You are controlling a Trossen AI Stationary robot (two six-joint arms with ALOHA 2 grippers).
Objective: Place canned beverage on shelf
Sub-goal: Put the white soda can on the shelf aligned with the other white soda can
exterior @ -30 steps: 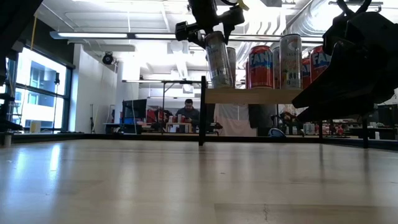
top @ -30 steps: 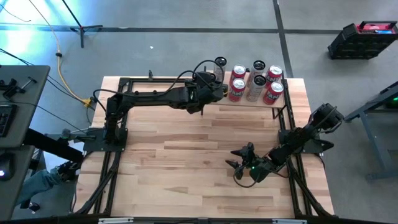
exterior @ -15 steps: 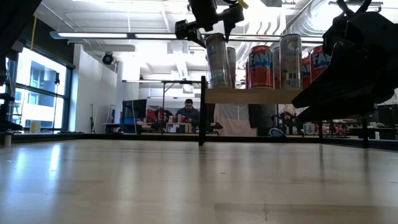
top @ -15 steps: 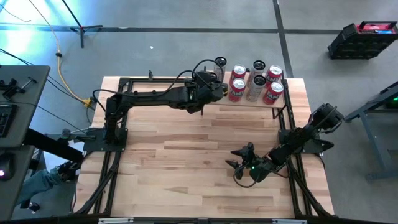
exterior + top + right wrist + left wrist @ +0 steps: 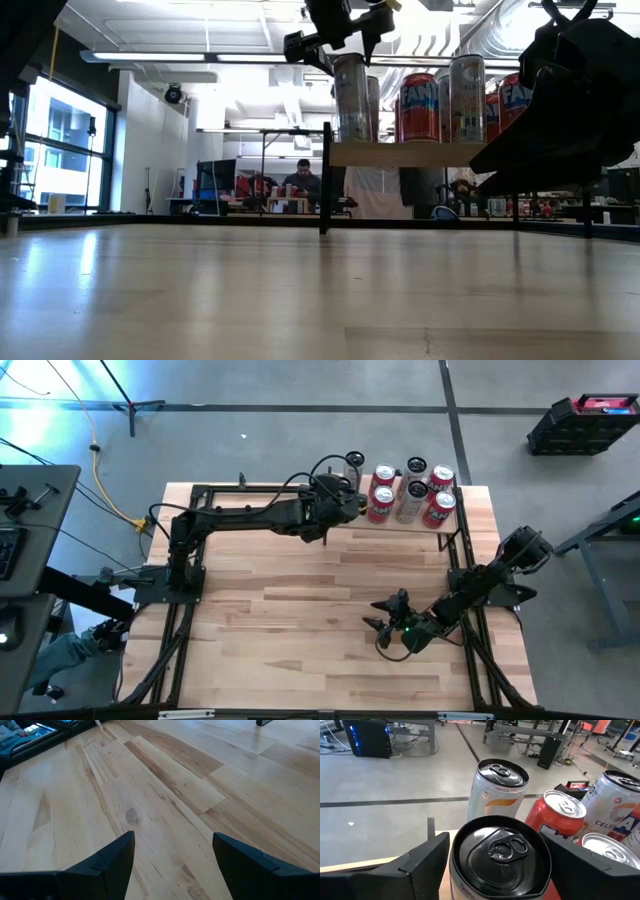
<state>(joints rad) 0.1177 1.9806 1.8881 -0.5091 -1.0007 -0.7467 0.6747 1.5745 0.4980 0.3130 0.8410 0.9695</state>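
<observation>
My left gripper [image 5: 347, 501] is over the left end of the shelf [image 5: 430, 154], a pale board on thin black uprights at the table's far right. It is partly open around a silver can with a black top [image 5: 500, 851], which also shows in the low view [image 5: 351, 98]. Several red and silver cans [image 5: 410, 488] stand on the board beside and behind it. My right gripper [image 5: 386, 626] is open and empty, low over the table near its right edge, and shows in its own wrist view [image 5: 172, 865]. My left gripper has the can's top loosely between its two fingers, one on each side. The fingers [image 5: 300, 45] come in nearly level, tipped only a little down. The can stands upright with its bottom [image 5: 352, 138] at the board's left end; whether it rests there I cannot tell.
A silver can [image 5: 496, 787] stands right behind the one between my left fingers and a red can [image 5: 557, 817] beside it. A black upright [image 5: 325, 178] marks the shelf's left end. Bare planked tabletop [image 5: 300, 610] lies in front of the shelf. Black frame rails run along the table's edges.
The silver can has turned from tilted to upright in my left gripper and has shifted a little toward the other cans. My right arm has kept still.
</observation>
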